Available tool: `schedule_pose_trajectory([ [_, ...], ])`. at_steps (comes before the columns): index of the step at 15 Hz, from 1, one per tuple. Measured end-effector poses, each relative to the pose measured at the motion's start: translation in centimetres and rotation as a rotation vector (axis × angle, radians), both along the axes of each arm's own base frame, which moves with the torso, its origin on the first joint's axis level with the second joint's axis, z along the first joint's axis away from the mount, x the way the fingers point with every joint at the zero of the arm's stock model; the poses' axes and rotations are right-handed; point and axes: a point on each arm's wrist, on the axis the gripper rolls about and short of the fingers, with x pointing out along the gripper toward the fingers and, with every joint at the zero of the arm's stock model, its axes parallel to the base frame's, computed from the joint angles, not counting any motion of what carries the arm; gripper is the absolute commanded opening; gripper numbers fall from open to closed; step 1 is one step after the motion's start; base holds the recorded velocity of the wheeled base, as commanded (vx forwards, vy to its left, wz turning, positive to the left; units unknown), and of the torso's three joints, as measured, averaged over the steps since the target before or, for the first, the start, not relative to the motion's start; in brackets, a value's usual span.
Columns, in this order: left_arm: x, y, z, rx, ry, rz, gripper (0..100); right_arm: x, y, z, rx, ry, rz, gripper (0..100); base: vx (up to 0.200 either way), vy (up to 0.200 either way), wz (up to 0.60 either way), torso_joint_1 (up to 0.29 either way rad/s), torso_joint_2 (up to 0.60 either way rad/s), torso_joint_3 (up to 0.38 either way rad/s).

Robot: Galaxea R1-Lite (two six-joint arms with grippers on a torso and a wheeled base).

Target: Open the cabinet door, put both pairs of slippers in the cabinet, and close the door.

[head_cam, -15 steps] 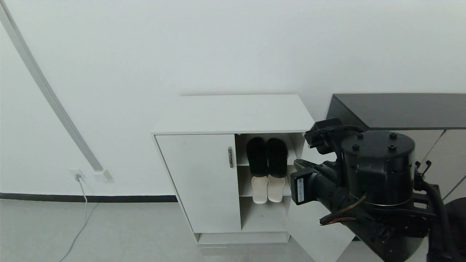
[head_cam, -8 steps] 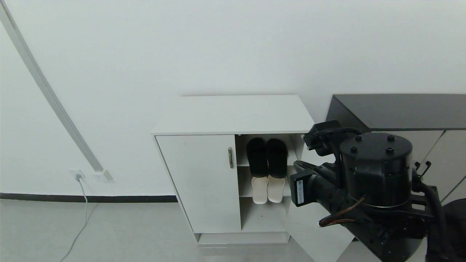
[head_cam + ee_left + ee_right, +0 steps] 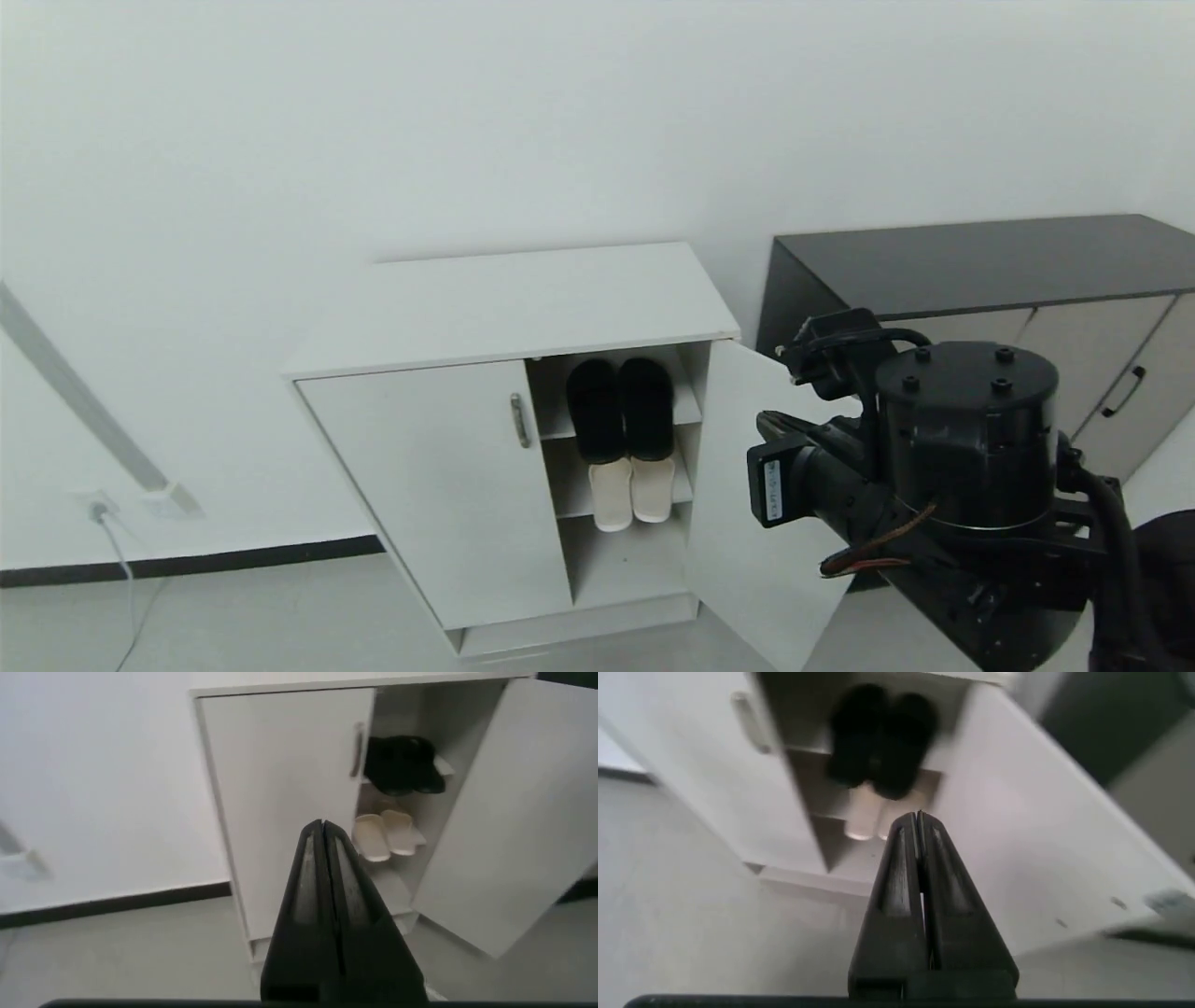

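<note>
White slippers (image 3: 613, 493) part hidden, door (image 3: 724, 485) cut off

I get soft, even room light from overhead in the head view; the white wall (image 3: 560, 112) is bright, without glare. The cabinet (image 3: 523, 299) top shades its shelves, so the black slippers (image 3: 621, 406) sit in dimmer light. My right wrist view smears the slippers and the open door (image 3: 1046, 812) with blur, the right gripper (image 3: 920, 819) a dark shape up close. The left wrist view reads clearer behind the dark left gripper (image 3: 322, 826).
</note>
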Motion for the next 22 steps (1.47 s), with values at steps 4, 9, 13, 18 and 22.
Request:
schedule_pose_trajectory([
  [4,0.0,0.0,0.0,0.0,0.0,0.001,0,0.1,-0.1,0.0,-0.011,-0.003,-0.003,0,0.0,0.0,0.0,0.0,0.0,0.0],
  [9,0.0,0.0,0.0,0.0,0.0,-0.001,0,2.5,-1.6,0.2,-0.027,-0.016,-0.091,0,0.0,0.0,0.0,0.0,0.0,0.0],
  [13,0.0,0.0,0.0,0.001,0.0,0.0,0,4.7,-3.0,0.9,0.002,-0.024,-0.119,0,-0.2,0.0,0.0,0.008,0.0,0.004],
  [18,0.0,0.0,0.0,0.0,0.0,0.0,0,7.1,-4.5,1.4,0.02,-0.036,-0.198,0,0.0,0.0,0.0,0.0,0.0,0.0],
  [22,0.0,0.0,0.0,0.0,0.0,0.0,0,9.9,-5.4,1.8,0.035,-0.043,-0.235,0,0.0,0.0,0.0,0.0,0.0,0.0],
])
